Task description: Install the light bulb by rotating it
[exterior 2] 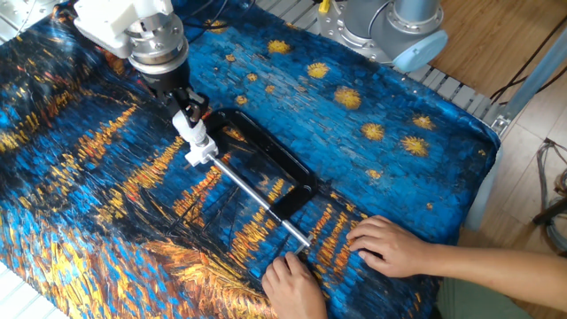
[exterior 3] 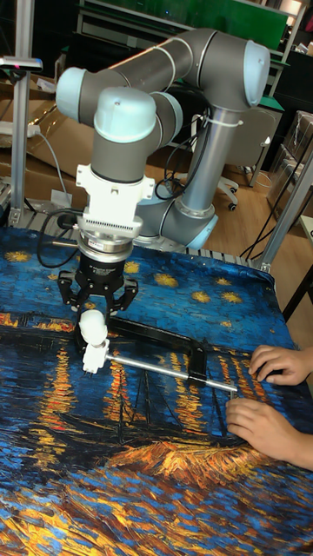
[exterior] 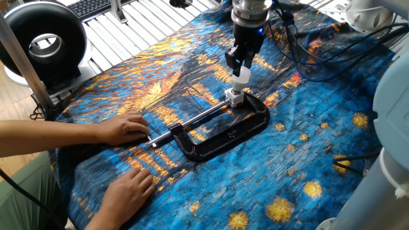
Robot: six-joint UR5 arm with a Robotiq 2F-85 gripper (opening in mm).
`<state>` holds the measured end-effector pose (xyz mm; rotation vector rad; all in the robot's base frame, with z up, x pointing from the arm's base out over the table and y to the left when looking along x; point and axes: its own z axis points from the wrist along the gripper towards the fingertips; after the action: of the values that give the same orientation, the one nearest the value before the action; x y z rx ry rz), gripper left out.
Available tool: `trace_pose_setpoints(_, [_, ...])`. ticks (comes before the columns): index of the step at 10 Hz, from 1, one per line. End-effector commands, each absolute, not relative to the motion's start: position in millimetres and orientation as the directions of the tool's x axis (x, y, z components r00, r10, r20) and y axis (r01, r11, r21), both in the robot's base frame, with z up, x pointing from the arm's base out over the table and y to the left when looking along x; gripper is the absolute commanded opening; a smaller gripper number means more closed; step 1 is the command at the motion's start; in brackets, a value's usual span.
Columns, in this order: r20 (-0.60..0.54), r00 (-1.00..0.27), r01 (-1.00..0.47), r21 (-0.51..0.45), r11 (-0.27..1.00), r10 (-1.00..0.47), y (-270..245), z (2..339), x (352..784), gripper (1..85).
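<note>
Pointing straight down, the gripper (exterior: 240, 69) is seen clamped on the light bulb (exterior: 241, 77), its black fingers (exterior 3: 114, 296) closed against the white globe from both sides. In the tall fixed view the bulb (exterior 3: 92, 326) is held upright, globe up and neck down, directly over a small white socket block (exterior 3: 93, 357). The neck is seated at the top of the block; how far it is threaded in cannot be told. In the other fixed view the same stack is seen: gripper (exterior 2: 185, 115), bulb (exterior 2: 190, 129), socket block (exterior 2: 200, 154).

The socket block (exterior: 234, 98) is gripped at the jaw end of a black clamp (exterior: 224, 134) that lies flat on the surface, with the block sitting at the far tip of the clamp's long silver screw rod (exterior: 192, 121). The rod is seen running from the block toward the person. Two human hands are placed at that near end: one hand (exterior: 127, 127) is laid flat beside the rod's end, touching or nearly touching it, and the other hand (exterior: 130, 190) is pressed on the cloth just below.

The surface is covered by a blue and orange painted-pattern cloth (exterior: 307, 140). A round black fan (exterior: 42, 42) is seen off the cloth's corner, well apart from the clamp.
</note>
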<state>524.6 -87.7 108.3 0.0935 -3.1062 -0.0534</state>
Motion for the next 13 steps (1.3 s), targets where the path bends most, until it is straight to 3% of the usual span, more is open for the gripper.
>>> trace_pose_setpoints(1, [0.065, -0.992, -0.098, 0.101, 0.990, -0.105, -84, 115, 516, 57.7])
trace_pose_setpoints(5, [0.032, -0.988, -0.147, 0.155, 0.977, -0.154, -87, 112, 520, 62.0])
trace_pose_setpoints(13, [-0.030, -0.982, -0.190, 0.259, 0.947, -0.188, -90, 106, 523, 61.3])
